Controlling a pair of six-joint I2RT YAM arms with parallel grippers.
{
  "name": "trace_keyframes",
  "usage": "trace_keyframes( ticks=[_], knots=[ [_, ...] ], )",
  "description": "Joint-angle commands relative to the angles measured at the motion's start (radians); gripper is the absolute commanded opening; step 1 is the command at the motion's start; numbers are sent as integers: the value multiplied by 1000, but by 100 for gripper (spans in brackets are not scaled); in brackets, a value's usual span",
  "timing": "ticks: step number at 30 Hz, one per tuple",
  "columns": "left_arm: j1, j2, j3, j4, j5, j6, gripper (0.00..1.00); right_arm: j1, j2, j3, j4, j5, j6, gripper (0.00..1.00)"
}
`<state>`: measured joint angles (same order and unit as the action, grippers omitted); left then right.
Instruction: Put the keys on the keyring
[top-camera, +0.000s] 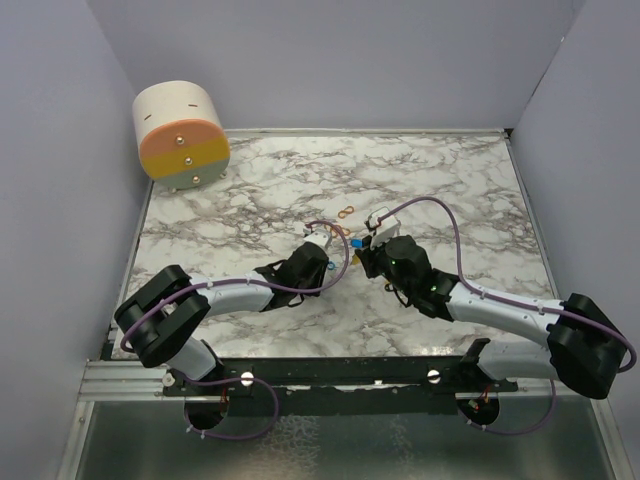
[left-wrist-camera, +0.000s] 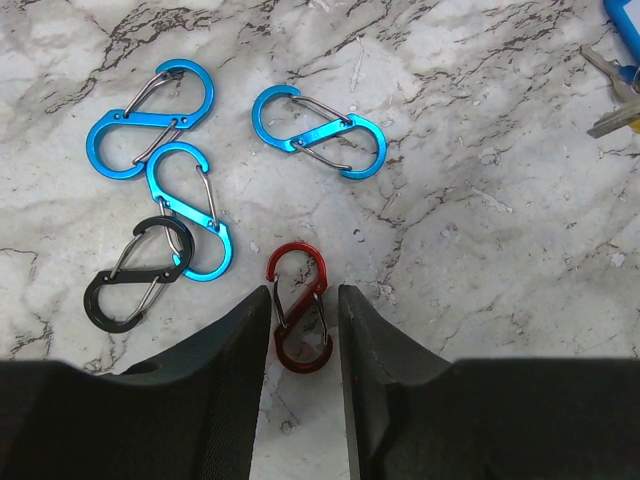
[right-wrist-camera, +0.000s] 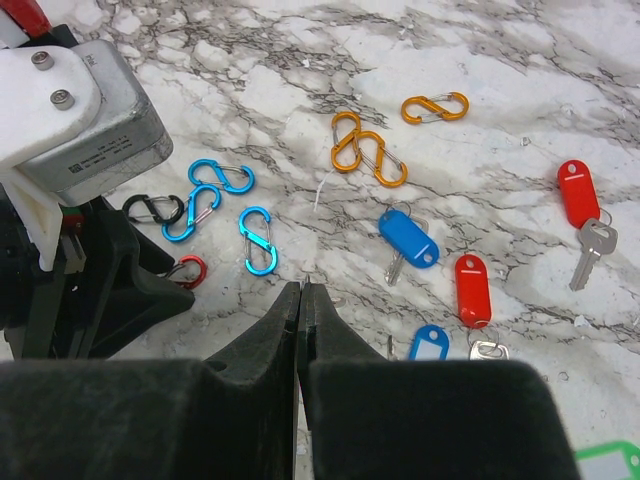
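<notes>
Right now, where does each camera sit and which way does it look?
Top external: above and behind the arms, looking down on the marble table; both arms show.
Left wrist: on the left arm, looking down at the red clip between its own open jaws.
Right wrist: on the right arm, looking over the tagged keys; its shut jaws show.
Shared by both wrist views: red clip, blue clips.

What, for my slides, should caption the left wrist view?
Left gripper straddling a red clip; blue clips, black clip nearby.
</notes>
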<state>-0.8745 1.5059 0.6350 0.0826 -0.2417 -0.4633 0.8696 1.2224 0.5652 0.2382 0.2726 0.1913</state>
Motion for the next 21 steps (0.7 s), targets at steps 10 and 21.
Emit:
trace_keyframes(
  ticks=[10, 21],
  knots=[
    [-9, 20, -18, -56, -10, -15, 35, 6, -19, -7, 9, 18, 13, 1],
    [-9, 28, -22, -65, -12, -17, 15, 6, -20, -4, 7, 16, 11, 1]
  ],
)
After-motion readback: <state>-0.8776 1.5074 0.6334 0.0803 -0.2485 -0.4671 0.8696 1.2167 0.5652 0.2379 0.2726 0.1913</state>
